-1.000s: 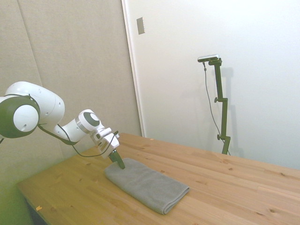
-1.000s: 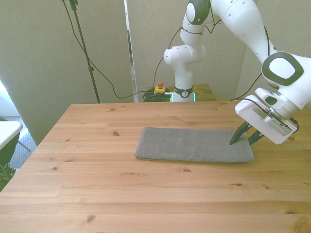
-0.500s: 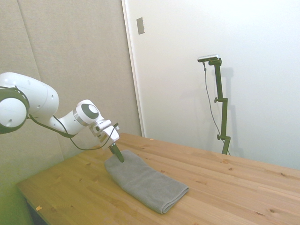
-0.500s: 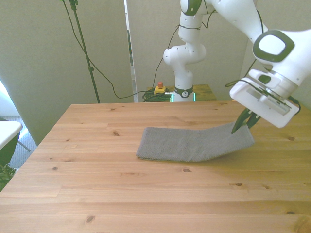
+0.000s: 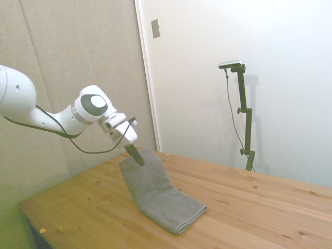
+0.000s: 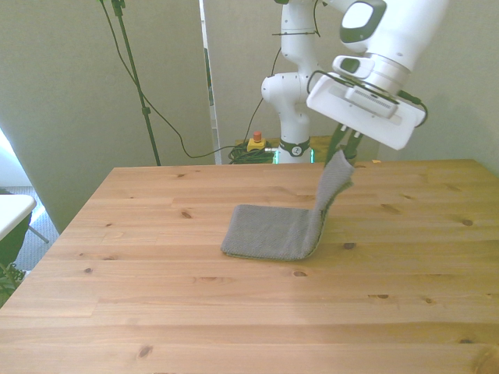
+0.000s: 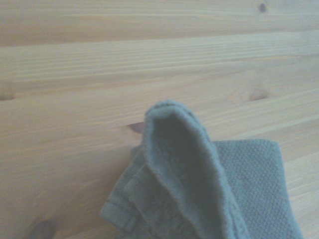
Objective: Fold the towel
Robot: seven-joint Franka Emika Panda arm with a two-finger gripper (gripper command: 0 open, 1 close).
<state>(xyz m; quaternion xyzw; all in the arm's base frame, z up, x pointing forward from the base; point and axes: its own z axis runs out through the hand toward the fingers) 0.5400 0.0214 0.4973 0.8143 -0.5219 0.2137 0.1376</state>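
Your white two-finger gripper [image 6: 344, 150] is clamped on one end of the thick, nubbly medium-grey cloth towel [image 6: 282, 228], lifted upright; its other end lies flat on the pale wooden plank table [image 6: 156, 312].

No readable text, labels or numbers anywhere.

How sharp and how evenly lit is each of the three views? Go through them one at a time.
Side view: sharp, soft even light, greenish tint at the lower left corner; the towel and gripper read clearly. Front view: sharp, brighter daylight at the left edge, a faint shadow under the towel on the table. Wrist view: soft and hazy, the towel blurred close up.
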